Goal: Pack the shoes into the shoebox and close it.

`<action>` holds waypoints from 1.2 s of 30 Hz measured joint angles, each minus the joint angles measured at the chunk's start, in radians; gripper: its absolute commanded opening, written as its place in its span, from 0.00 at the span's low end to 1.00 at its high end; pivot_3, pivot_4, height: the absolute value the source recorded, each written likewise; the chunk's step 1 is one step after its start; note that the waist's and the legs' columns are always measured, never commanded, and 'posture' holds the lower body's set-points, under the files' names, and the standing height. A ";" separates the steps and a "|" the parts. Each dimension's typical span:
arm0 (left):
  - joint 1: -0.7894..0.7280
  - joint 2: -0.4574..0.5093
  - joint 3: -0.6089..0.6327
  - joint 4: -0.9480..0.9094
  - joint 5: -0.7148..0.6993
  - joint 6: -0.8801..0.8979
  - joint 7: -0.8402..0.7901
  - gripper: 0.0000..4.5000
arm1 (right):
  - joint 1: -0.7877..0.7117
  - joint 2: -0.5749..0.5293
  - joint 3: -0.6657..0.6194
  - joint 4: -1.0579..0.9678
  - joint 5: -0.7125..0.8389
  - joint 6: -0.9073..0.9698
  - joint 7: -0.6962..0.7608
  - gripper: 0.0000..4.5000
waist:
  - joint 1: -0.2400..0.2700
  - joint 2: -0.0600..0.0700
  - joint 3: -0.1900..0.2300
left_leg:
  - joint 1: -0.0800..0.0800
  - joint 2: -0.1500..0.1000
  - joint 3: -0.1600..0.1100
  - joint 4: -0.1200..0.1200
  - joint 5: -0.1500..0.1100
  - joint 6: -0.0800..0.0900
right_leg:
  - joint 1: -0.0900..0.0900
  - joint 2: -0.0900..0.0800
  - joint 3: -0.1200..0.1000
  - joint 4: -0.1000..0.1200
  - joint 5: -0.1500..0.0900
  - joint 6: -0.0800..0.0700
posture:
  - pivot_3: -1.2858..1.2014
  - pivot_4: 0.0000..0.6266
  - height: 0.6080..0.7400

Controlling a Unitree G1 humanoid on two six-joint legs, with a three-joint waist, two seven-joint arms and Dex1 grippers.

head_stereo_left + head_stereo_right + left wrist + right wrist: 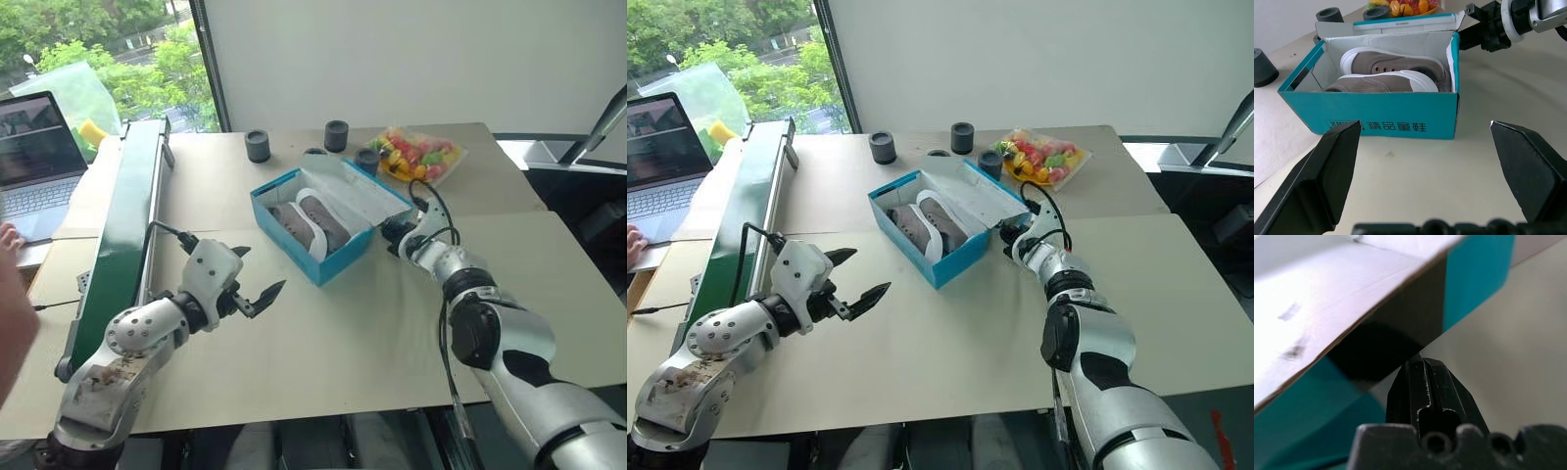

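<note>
At centre frame on the desk sat the shoebox, shoes inside, its light, bendable lid best pushed at the free edge where the right gripper's shut fingers waited, the left gripper's wide.

Bright daylight from the window; wrist close-up blurred.

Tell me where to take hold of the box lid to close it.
Take the lid by its free long edge, coming from the robot's right, the side away from the shoes. It lies folded back past the blue box, hinged along that far wall, so lifting this edge swings it over.
</note>
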 measured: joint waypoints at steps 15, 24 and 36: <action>0.016 0.000 0.005 -0.031 -0.012 0.030 0.013 1.00 | 0.042 0.028 0.219 -0.460 0.053 0.105 0.748 0.02 | 0.002 0.000 0.000 | 0.000 0.001 -0.001 0.000 0.000 0.000 | -0.001 -0.001 -0.001 0.001 0.000 0.000 | 0.52 0.24 1.00; 0.020 -0.005 0.004 -0.035 -0.012 0.032 0.024 1.00 | 0.011 0.098 0.570 -0.400 -0.317 -0.072 0.506 0.02 | -0.002 0.000 0.000 | 0.000 0.000 0.000 0.000 0.000 -0.001 | -0.004 0.000 0.001 0.004 0.000 0.000 | 0.52 0.24 1.00; 0.031 -0.008 0.003 -0.055 -0.013 0.048 0.042 1.00 | -0.102 0.208 0.673 -0.098 -0.519 -0.308 0.234 0.02 | 0.002 0.000 0.000 | -0.001 0.000 -0.003 -0.001 0.000 -0.001 | -0.003 -0.003 -0.001 0.003 0.000 0.000 | 0.52 0.24 1.00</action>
